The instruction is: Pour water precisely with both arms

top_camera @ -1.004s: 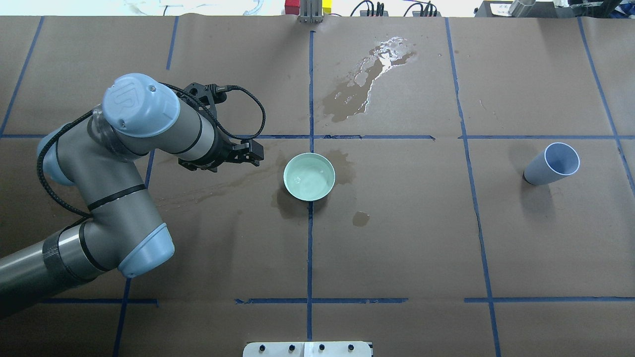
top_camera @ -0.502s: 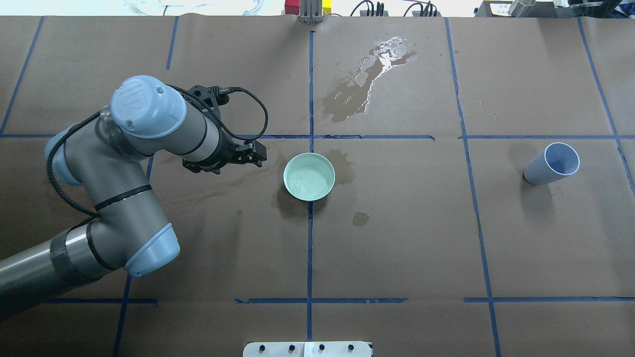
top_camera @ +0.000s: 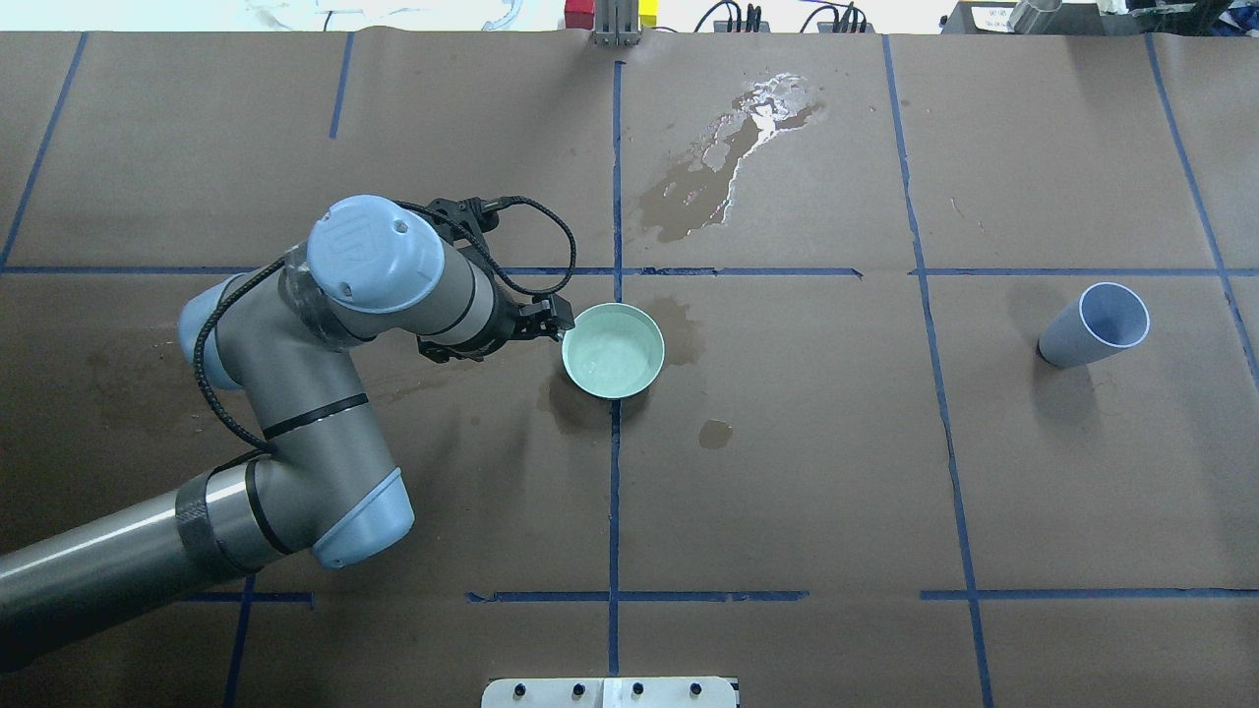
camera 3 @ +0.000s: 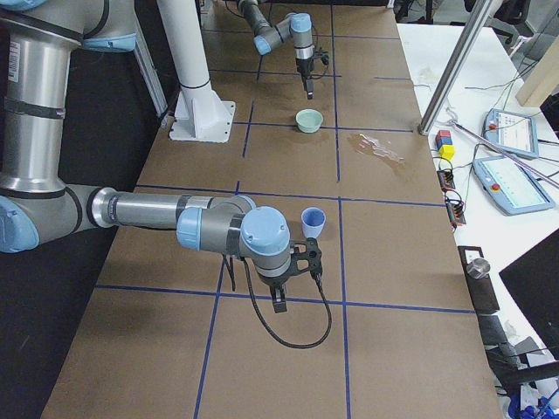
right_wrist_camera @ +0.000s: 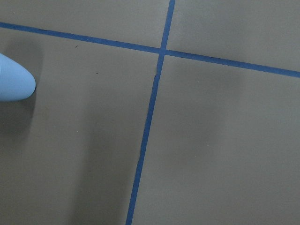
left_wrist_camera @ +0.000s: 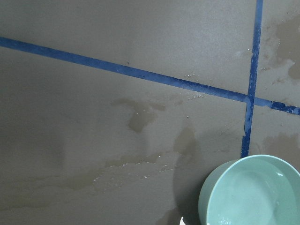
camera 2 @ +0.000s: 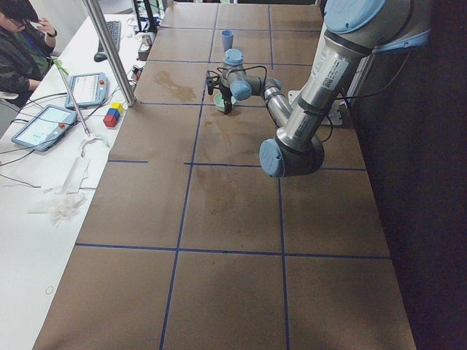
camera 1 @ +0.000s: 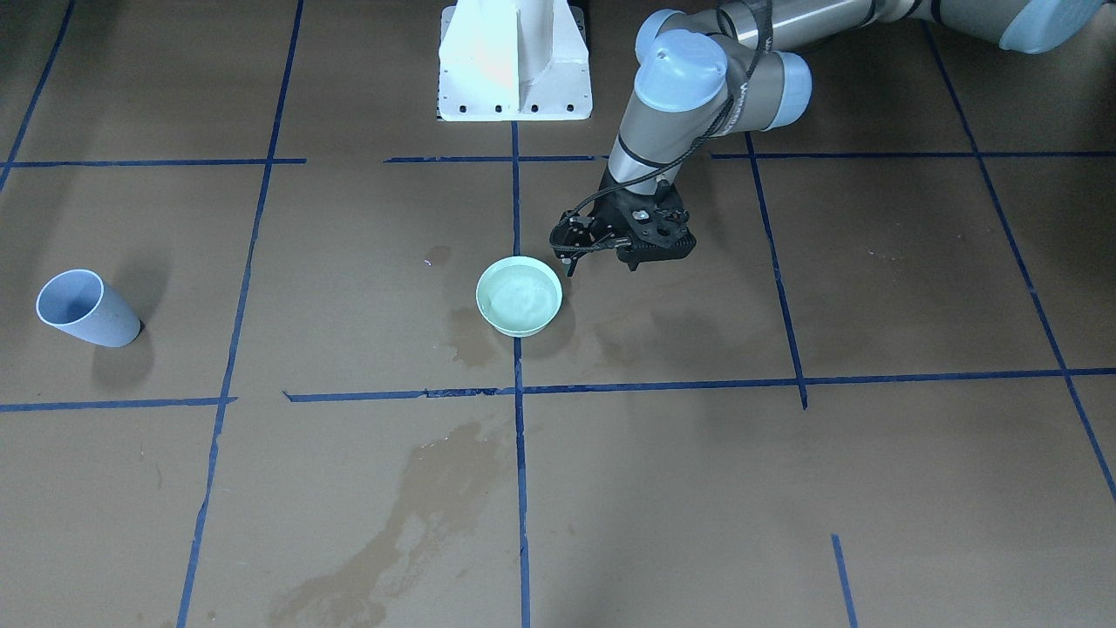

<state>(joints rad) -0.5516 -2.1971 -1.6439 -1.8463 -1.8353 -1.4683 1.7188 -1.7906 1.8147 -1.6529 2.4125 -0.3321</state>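
The left arm (top_camera: 325, 393) reaches in from the overhead view's lower left, the left tool (top_camera: 554, 320) just beside the left rim of the bowl (top_camera: 614, 315) at frame centre; it is spread wide open. The water (top_camera: 612, 359) lies in that bowl, on a stained worktop (top_camera: 787, 472) with a wet puddle (top_camera: 733, 162) upper centre and a cup (top_camera: 1067, 342) at far right. The right tool (camera 3: 281, 292) shows only in the right side view, lower centre, near the cup, wide open.
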